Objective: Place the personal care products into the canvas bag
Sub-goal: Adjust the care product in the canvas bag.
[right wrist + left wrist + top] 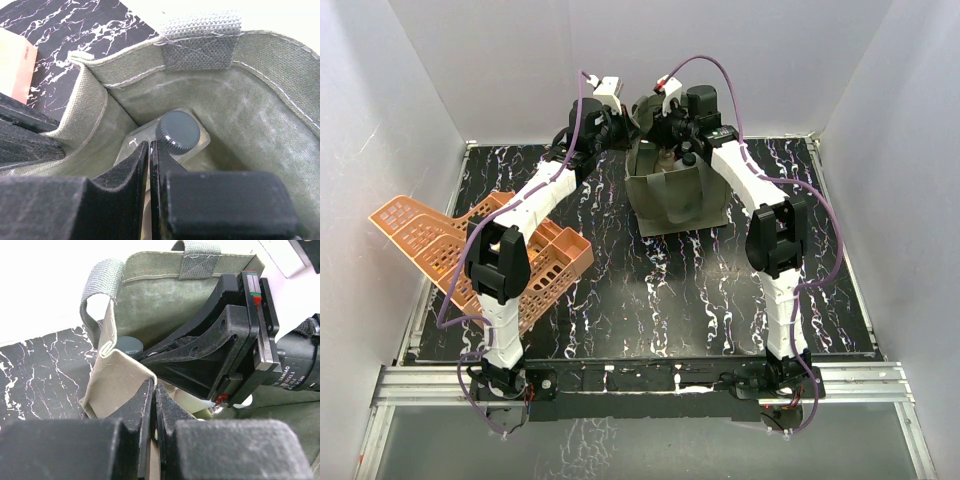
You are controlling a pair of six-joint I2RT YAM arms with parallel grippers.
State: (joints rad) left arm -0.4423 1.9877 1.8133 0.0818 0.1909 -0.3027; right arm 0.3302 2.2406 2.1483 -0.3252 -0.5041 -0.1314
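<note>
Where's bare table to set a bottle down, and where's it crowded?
Free: the table between the canvas bag and arm bases, and right of the right arm. Crowded: the orange baskets at left, and the bag's mouth, with the left gripper and right gripper.

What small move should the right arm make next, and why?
Probably lift the right end effector straight up out of the canvas bag: its jaws are shut on nothing, and the dark-capped clear bottle lies free inside.
</note>
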